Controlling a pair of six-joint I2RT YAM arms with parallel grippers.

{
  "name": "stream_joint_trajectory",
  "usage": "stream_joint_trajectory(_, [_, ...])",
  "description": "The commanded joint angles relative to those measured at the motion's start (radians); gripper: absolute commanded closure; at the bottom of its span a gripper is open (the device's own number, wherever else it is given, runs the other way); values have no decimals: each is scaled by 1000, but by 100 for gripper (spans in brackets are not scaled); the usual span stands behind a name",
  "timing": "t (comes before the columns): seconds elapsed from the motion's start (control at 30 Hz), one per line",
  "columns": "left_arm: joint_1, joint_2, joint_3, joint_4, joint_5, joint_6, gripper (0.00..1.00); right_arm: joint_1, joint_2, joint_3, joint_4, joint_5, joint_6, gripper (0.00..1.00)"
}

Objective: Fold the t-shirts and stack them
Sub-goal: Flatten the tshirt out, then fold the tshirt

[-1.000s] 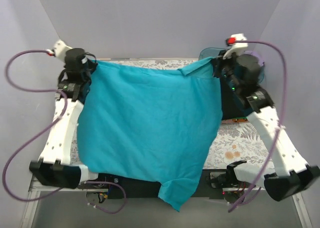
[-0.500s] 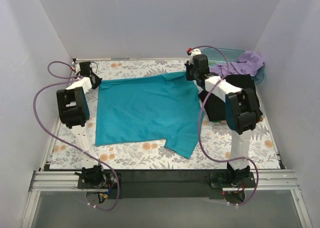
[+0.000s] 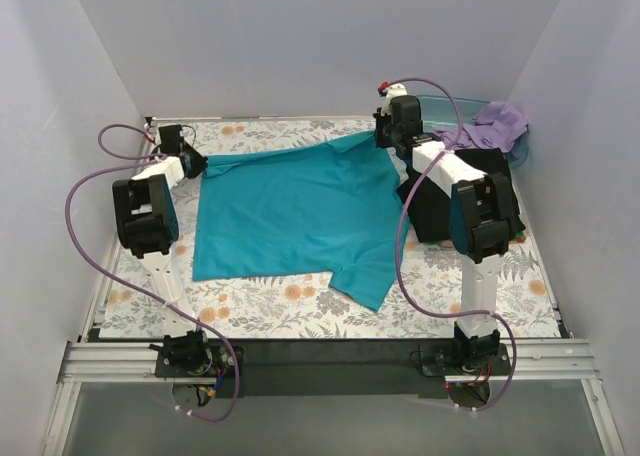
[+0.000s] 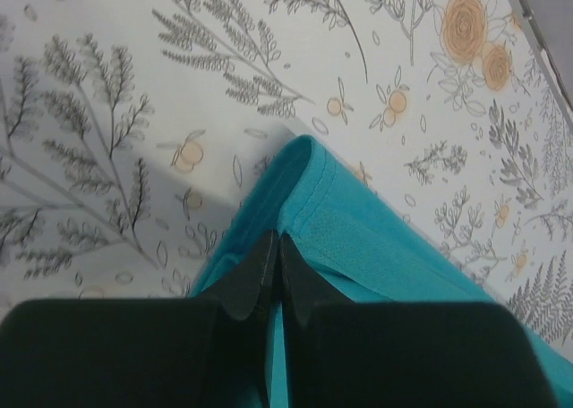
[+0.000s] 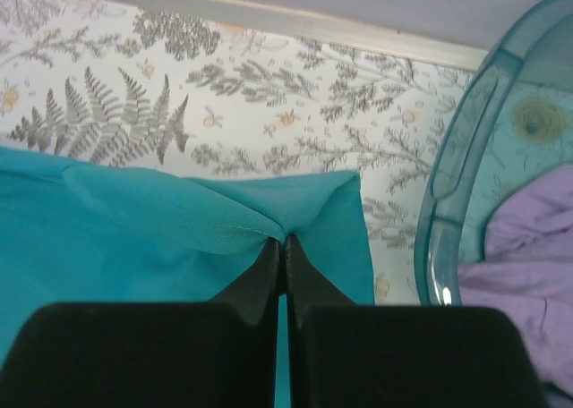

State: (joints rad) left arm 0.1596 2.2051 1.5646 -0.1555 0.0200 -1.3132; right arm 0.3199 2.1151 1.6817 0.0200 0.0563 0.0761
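The teal-blue t-shirt (image 3: 290, 211) lies mostly spread on the floral table, one sleeve pointing to the near edge. My left gripper (image 3: 196, 163) is shut on its far left corner (image 4: 309, 180), low over the table. My right gripper (image 3: 385, 140) is shut on its far right corner (image 5: 295, 213). The black t-shirt (image 3: 440, 201) lies under my right arm at the right. The lavender-purple t-shirt (image 3: 490, 126) hangs over the tub at the far right and shows in the right wrist view (image 5: 528, 265).
A translucent blue-green plastic tub (image 3: 450, 106) stands at the far right corner, its rim (image 5: 461, 184) close beside my right gripper. Walls enclose the table (image 3: 270, 311) on three sides. The back edge of the table (image 5: 269, 19) is near.
Both arms have come down from holding the teal shirt up in front of the camera and stretched to the far side. The shirt now lies mostly on the table, its far edge still held up, both grippers still shut on it.
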Motion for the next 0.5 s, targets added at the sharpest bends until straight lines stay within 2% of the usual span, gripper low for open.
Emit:
stream_joint_trajectory(0.0, [1, -186, -60, 14, 11, 3, 100, -4, -131, -71, -64, -22, 10, 99])
stream_joint_trajectory(0.13, [1, -252, -129, 14, 35, 32, 100, -4, -198, -163, -100, -49, 25, 99])
stream_joint_trajectory(0.2, [1, -263, -127, -37, 38, 43, 100, -4, -222, -195, -149, -82, 37, 99])
stream_joint_trajectory(0.47, [1, -335, -232, -76, 52, 45, 100, -4, -340, -315, -293, -61, 94, 99])
